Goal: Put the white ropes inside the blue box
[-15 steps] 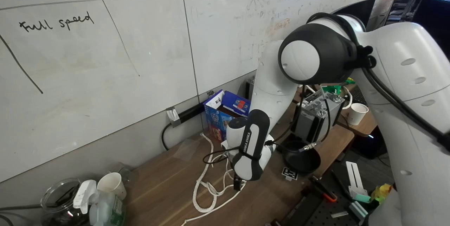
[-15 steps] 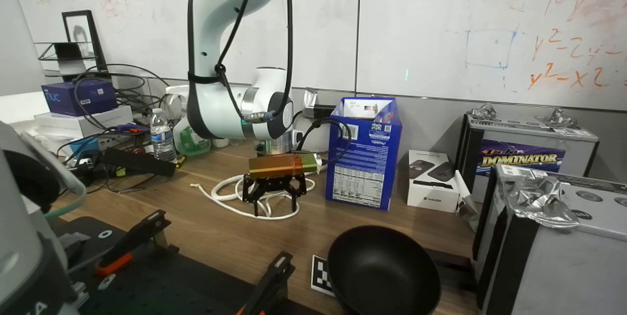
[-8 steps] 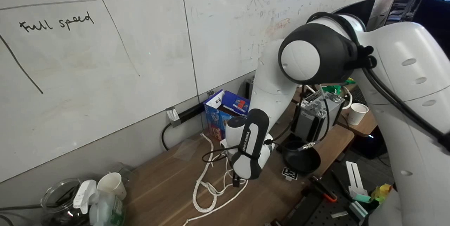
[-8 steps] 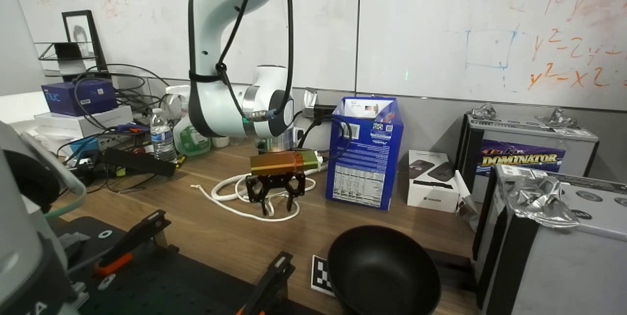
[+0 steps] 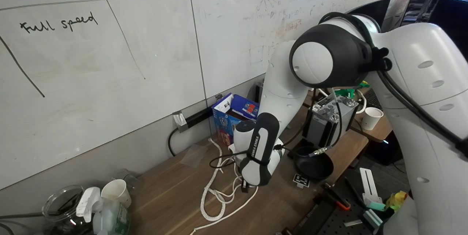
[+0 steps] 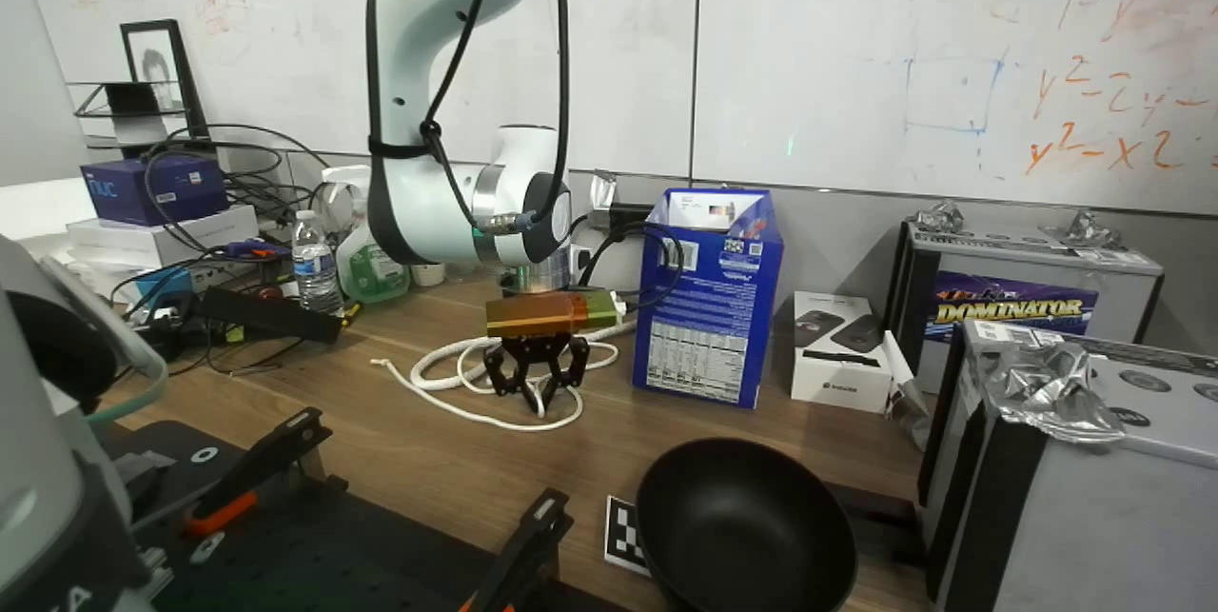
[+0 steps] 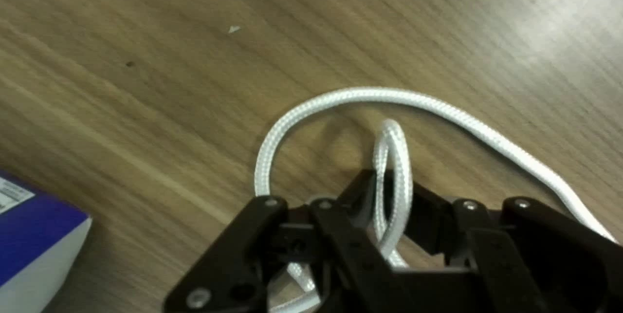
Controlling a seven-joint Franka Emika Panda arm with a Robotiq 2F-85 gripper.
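A loop of the white rope [image 7: 401, 191] sticks up between my gripper's [image 7: 385, 181] fingertips, which have come together around it. In an exterior view the gripper [image 6: 540, 405] points down just above the table, its tips meeting at the cord. Loose coils of the rope [image 6: 533, 426] lie on the wood around and behind it; a long end runs off toward the near side of the table [image 5: 202, 204]. The blue box [image 6: 704, 307] stands upright beside the gripper, its top open in an exterior view [image 5: 225, 123]. Only a corner of the box [image 7: 39, 230] shows in the wrist view.
A black bowl [image 6: 747, 526] sits in front of the box. Beyond the box are a white carton [image 6: 842, 365] and grey units [image 6: 1075, 507]. A whiteboard wall [image 5: 157, 45] rises behind. A spray bottle [image 5: 109, 216] and paper cup [image 5: 117, 192] stand at the table's far end.
The gripper's fingers have gone from wide apart to together, taking hold of a loop of the rope. The arm has shifted only slightly; the box has not moved.
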